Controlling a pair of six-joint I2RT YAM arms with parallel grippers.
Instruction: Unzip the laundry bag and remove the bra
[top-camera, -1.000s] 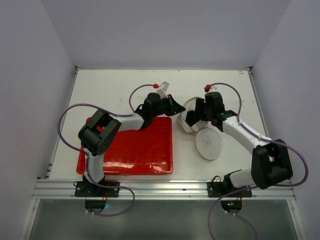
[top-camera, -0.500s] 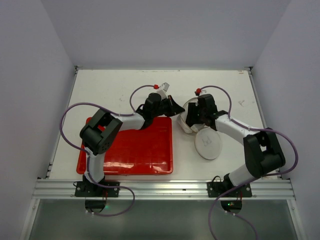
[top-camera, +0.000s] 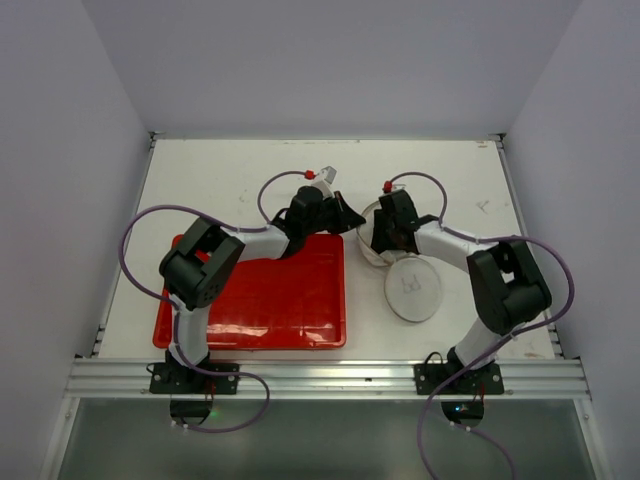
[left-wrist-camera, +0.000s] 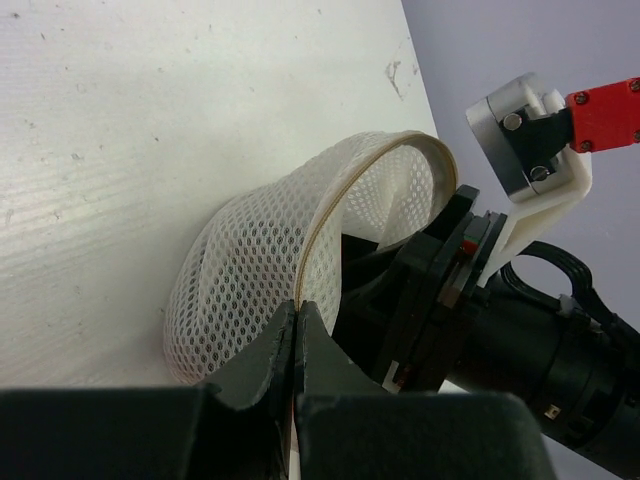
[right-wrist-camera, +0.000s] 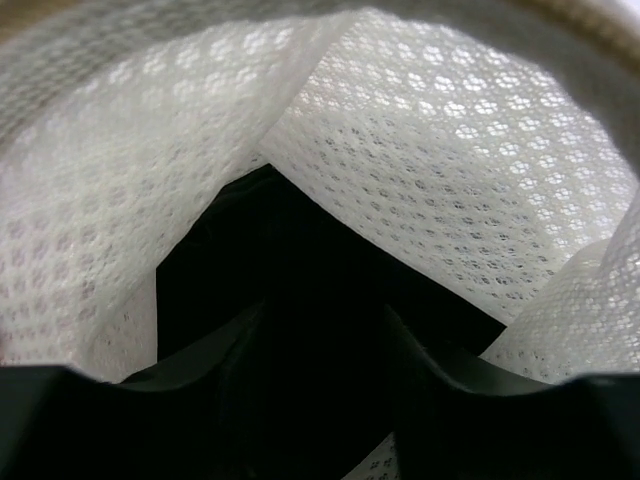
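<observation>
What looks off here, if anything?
The laundry bag is crumpled out of its dome shape: the left gripper pinches its bent rim and the right gripper sits inside, against dark fabric. No spill or tear shows.

Each arm is built of white tubular link shells (top-camera: 258, 243) joined by matte black joint housings (top-camera: 198, 268). A thin purple cable (top-camera: 122, 250) loops beside each arm and ends at a small red plug (top-camera: 311, 173) behind the fingers. The left gripper (left-wrist-camera: 296, 310) has matte black wedge-shaped fingers (left-wrist-camera: 255, 365) with bevelled faces. Behind the fingers of the right gripper (right-wrist-camera: 325, 330) sit a grey round disc with two silver screws (left-wrist-camera: 515, 140), a white plastic bracket (left-wrist-camera: 555, 195), a red block (left-wrist-camera: 610, 110) and a black cylindrical body (left-wrist-camera: 540, 345) bearing a small red mark (left-wrist-camera: 468, 248).
</observation>
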